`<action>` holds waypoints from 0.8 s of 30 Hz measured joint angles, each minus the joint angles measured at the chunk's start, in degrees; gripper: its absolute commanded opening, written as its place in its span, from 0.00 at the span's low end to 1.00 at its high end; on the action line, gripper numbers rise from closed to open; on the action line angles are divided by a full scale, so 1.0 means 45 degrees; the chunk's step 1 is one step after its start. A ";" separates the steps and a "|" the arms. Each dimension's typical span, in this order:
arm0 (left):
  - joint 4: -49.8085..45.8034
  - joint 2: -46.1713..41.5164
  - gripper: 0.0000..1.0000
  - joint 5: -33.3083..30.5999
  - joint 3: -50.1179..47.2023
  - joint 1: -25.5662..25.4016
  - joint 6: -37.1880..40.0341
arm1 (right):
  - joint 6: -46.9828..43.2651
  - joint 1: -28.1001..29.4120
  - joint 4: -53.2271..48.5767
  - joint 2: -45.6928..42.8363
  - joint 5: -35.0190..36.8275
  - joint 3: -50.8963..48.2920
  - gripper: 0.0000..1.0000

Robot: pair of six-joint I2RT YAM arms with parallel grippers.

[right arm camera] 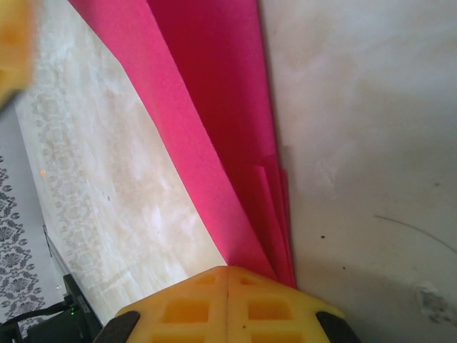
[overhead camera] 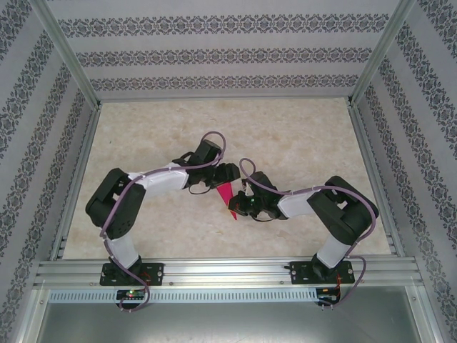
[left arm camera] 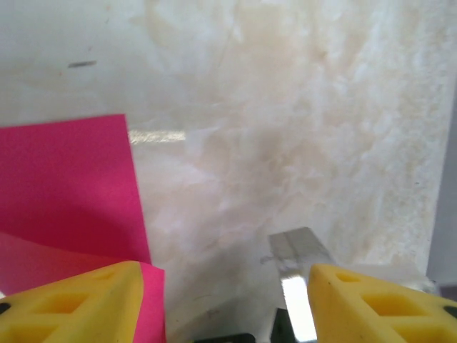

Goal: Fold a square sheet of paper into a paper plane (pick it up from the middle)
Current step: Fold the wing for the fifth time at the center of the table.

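The right tool (right arm camera: 227, 277) has its two yellow fingers pressed flat together, clamped on one narrow end of the paper plane (right arm camera: 214, 107). From above, this tool (overhead camera: 243, 205) sits at the right of the plane (overhead camera: 226, 195), by its near end. The left tool (left arm camera: 228, 311) stands just beyond the plane's far end with its jaws apart. One finger (left arm camera: 78, 304) overlaps a corner of the pink sheet, the other is off to the side of it, and bare tabletop (left arm camera: 285, 128) shows in the gap between them. The count is one plane, two tools with two fingers each, and one tabletop. The plane is thin matte magenta paper folded into a slim wedge, with straight crisp edges. In the right wrist view, at least three layers are stacked where they meet the pinch. The fingers are yellow plastic with squarish recessed pockets. The tabletop is smooth and slightly glossy, cream with pale marbling. From the plane the tabletop (overhead camera: 285, 136) runs wide on every side. Beyond it stand walls (overhead camera: 214, 50) with grey floral bands on the far side and on both flanks, and an aluminium rail (overhead camera: 228, 271) on the near side. Both arms bend inward, so their wrists crowd close around the plane.
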 measured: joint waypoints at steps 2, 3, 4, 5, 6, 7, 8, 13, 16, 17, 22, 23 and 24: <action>0.0097 -0.0534 0.51 -0.0005 -0.0223 0.0010 0.0112 | -0.0034 -0.0058 0.0000 0.0029 -0.0117 0.0015 0.02; 0.0214 -0.0865 0.46 0.0000 -0.0500 0.0010 0.0121 | -0.0044 -0.0083 -0.0005 0.0039 -0.0165 0.0029 0.02; 0.0282 -0.1132 0.44 0.0000 -0.0787 0.0010 0.0117 | -0.0063 -0.0083 -0.0010 0.0053 -0.0189 0.0039 0.02; 0.0471 -0.1355 0.41 0.0005 -0.1146 0.0005 0.0121 | -0.0097 -0.0083 -0.0010 0.0068 -0.0219 0.0049 0.02; 0.0631 -0.1472 0.37 0.0010 -0.1481 0.0010 0.0112 | -0.0170 -0.0083 -0.0024 0.0073 -0.0243 0.0063 0.02; 0.0748 -0.1481 0.35 0.0019 -0.1715 0.0010 0.0092 | -0.0228 -0.0083 -0.0029 0.0083 -0.0257 0.0063 0.02; 0.0874 -0.1428 0.32 0.0044 -0.1933 0.0010 0.0097 | -0.0267 -0.0087 -0.0029 0.0087 -0.0272 0.0063 0.02; 0.1409 -0.0850 0.23 0.0136 -0.2293 0.0010 0.0112 | -0.0374 -0.0194 0.0010 0.0155 -0.0491 0.0063 0.01; 0.1642 -0.0583 0.19 0.0131 -0.2293 0.0010 0.0126 | -0.0423 -0.0248 0.0053 0.0189 -0.0622 0.0063 0.01; 0.1700 -0.0510 0.17 0.0126 -0.2293 0.0010 0.0146 | -0.0432 -0.0248 0.0063 0.0199 -0.0651 0.0063 0.01; 0.1831 -0.0170 0.14 -0.0024 -0.2293 0.0068 0.0267 | -0.0471 -0.0248 0.0068 0.0204 -0.0661 0.0063 0.01; 0.1831 -0.0117 0.15 -0.0112 -0.2293 0.0092 0.0321 | -0.0471 -0.0248 0.0068 0.0204 -0.0661 0.0063 0.01; 0.1846 -0.0063 0.14 -0.0175 -0.2293 0.0117 0.0403 | -0.0471 -0.0248 0.0073 0.0204 -0.0670 0.0063 0.01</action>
